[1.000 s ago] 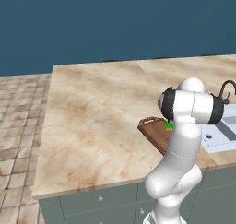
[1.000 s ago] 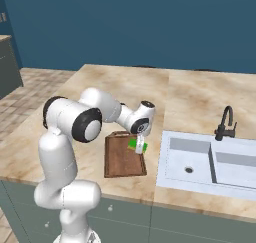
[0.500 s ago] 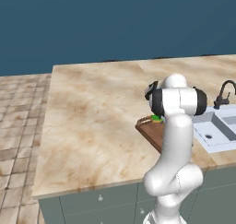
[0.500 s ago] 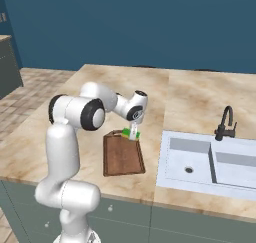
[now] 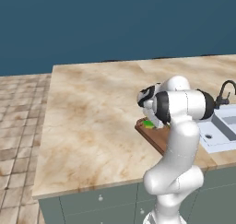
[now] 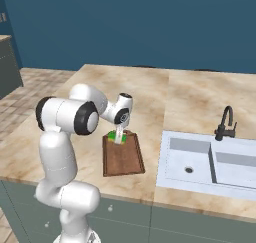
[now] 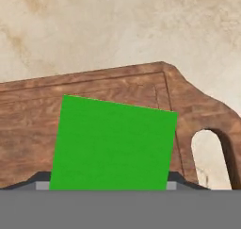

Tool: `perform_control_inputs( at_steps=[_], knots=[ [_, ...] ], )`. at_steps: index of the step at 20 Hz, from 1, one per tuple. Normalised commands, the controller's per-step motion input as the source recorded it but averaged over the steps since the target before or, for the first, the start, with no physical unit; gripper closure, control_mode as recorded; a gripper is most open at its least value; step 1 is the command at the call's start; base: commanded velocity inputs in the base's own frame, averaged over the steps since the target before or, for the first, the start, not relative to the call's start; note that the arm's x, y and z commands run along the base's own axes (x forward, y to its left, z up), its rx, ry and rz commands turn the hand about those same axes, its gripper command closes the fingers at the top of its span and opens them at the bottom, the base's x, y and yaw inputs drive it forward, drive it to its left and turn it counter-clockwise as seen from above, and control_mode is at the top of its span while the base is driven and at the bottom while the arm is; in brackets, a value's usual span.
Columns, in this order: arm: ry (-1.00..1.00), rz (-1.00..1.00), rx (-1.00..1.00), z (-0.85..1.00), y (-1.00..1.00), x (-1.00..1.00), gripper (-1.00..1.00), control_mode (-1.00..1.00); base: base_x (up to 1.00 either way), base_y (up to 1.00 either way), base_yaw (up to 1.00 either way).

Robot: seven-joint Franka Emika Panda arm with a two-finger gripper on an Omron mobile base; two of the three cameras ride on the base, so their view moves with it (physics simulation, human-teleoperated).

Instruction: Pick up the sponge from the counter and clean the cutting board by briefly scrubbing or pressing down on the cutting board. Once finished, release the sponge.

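Observation:
The green sponge (image 6: 113,137) rests on the far end of the dark reddish-brown cutting board (image 6: 123,158), close to its handle loop (image 7: 209,158). My gripper (image 6: 118,135) points down over it and is shut on the sponge. From the left base view the sponge (image 5: 148,123) peeks out under the gripper (image 5: 150,118), at the board's (image 5: 159,136) left corner. In the hand view the sponge's green top (image 7: 113,145) lies flat against the board (image 7: 117,82), between my fingers, whose tips are largely hidden. The beige marble counter (image 5: 92,112) lies all around.
A white sink (image 6: 210,159) with a dark faucet (image 6: 226,123) is set into the counter right of the board. The counter's front edge (image 6: 130,194) runs just below the board. Brown tiled floor (image 5: 18,108) lies to the left.
The gripper has slid the sponge leftward along the board, across its handle end. The arm's elbow has swung left with it.

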Motion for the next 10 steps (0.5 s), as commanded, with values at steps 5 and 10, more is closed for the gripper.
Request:
perform_control_inputs(
  at_steps=[5, 10],
  knots=[
    [0.0, 0.01, -0.04, -0.25, 0.45, -0.63, 1.0, -1.0, 0.0, 0.0, 0.0],
    [0.0, 0.06, 0.02, -0.38, -0.18, -0.85, 1.0, -1.0, 0.0, 0.0, 0.0]
  ],
)
